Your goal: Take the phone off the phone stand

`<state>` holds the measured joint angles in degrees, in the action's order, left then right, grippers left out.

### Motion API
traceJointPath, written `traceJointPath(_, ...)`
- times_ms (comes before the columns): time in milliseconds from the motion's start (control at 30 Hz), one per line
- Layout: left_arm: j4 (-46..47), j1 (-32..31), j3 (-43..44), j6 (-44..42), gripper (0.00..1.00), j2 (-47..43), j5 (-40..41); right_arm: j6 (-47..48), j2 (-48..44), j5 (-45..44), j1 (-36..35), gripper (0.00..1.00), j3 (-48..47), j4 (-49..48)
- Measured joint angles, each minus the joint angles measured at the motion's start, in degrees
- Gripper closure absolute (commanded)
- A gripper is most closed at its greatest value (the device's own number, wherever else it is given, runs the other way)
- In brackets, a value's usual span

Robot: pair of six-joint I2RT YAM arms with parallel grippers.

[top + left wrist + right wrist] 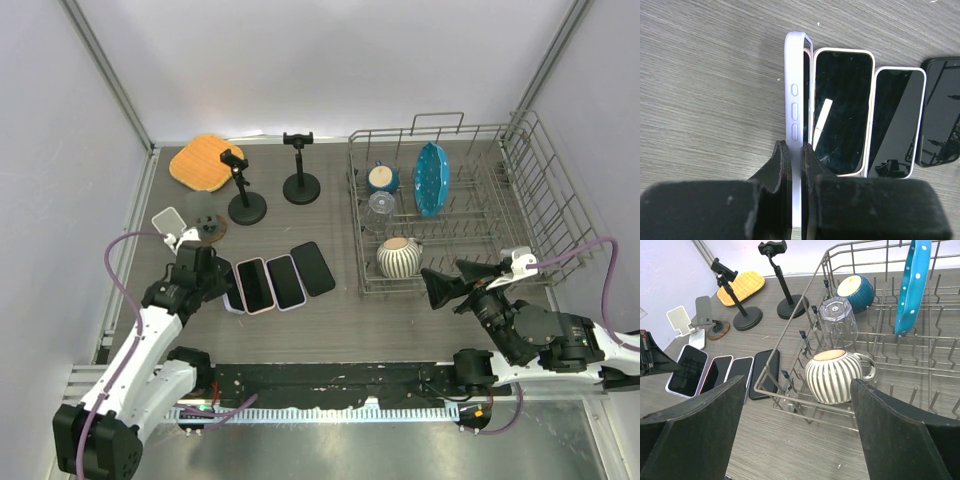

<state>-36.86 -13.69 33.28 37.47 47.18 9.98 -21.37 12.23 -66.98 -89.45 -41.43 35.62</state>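
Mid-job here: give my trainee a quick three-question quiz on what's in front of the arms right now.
1. True or false: the left fingers are shut on the lavender-cased phone, held on edge.
2. How many dark-screened phones lie flat beside it?
3. The white striped ceramic mug sits: A) in the grey wire dish rack, B) on a black stand, C) on the table.
Key: 1 true; 2 three; 3 A.
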Motion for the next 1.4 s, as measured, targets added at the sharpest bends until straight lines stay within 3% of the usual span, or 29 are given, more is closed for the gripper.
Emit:
traceJointPath(433, 0.1, 1.7, -0.7, -0.1, 0.89, 3.3, -1.5, -0.3, -0.2, 0.0, -0.1, 0.10, 0.0, 0.1)
traceJointPath(567, 0.1, 1.7, -0.7, -0.5, 0.72, 3.3, -1.4, -0.5, -0.3, 0.0, -0.1, 0.10, 0.0, 0.2)
traceJointPath(867, -0.3, 1.8, -0.4, -0.8, 0.48, 4.4, 0.7, -0.5, -0.4, 0.0, -0.2, 0.10, 0.0, 0.2)
traceJointPath(1133, -0.3, 1.9, -0.4, -0.7, 0.32, 5.6, 1.5, -0.7, -0.4, 0.0, -0.2, 0.10, 0.0, 0.2)
traceJointPath(1267, -0.3, 2.1, -0.4, -0.7, 0.19, 6.2, 1.4, -0.7, -0.4, 0.0, -0.5, 0.10, 0.0, 0.3)
traceJointPath(1400, -0.1, 2.1, -0.4, -0.6, 0.14, 6.2, 0.4, -0.9, -0.5, 0.0, -0.5, 0.10, 0.0, 0.3)
